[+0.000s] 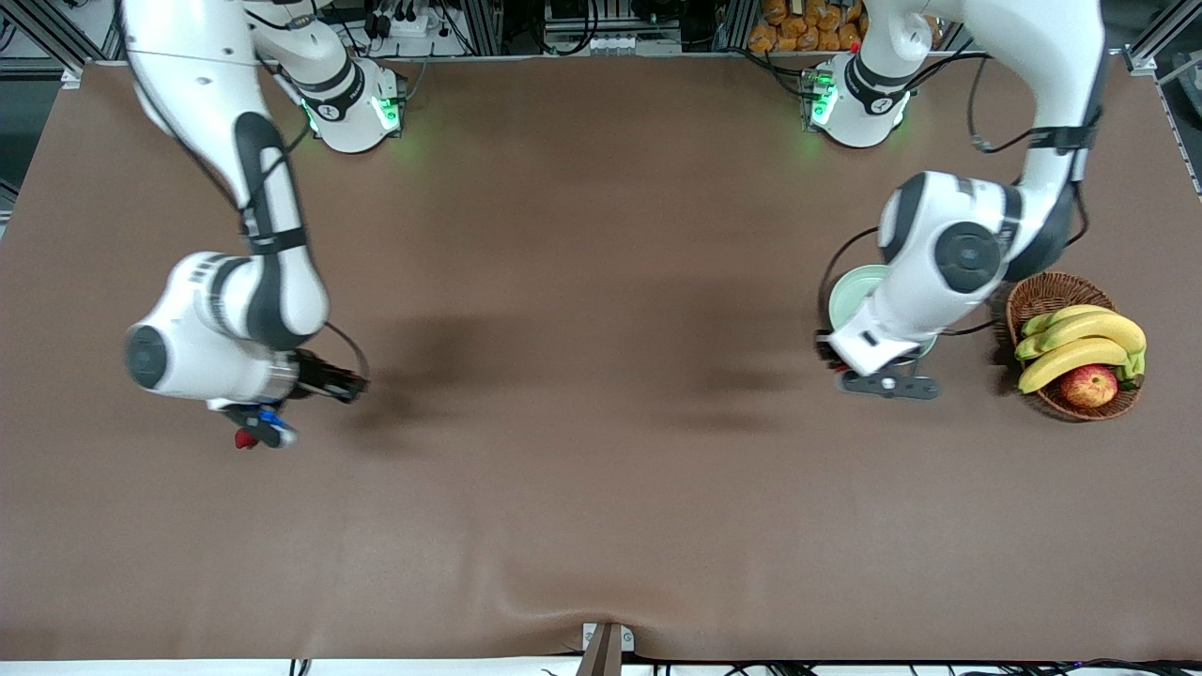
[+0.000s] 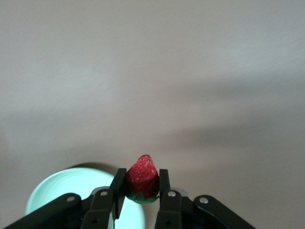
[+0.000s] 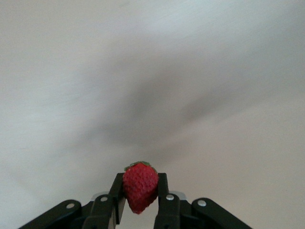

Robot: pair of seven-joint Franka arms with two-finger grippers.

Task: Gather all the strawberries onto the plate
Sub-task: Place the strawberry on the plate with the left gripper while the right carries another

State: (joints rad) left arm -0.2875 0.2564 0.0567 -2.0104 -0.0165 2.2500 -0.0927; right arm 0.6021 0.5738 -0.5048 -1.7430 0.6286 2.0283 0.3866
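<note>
Left wrist view: left claw (image 2: 141, 191) clamps a strawberry (image 2: 142, 177) over the plate (image 2: 57, 188). Right claw (image 3: 139, 193) pinches another strawberry (image 3: 139, 185), well apart from it; may slip in transit.

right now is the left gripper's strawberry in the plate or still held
Held, not in the plate. The left gripper is shut on the strawberry, hanging over the rim of the plate.
</note>
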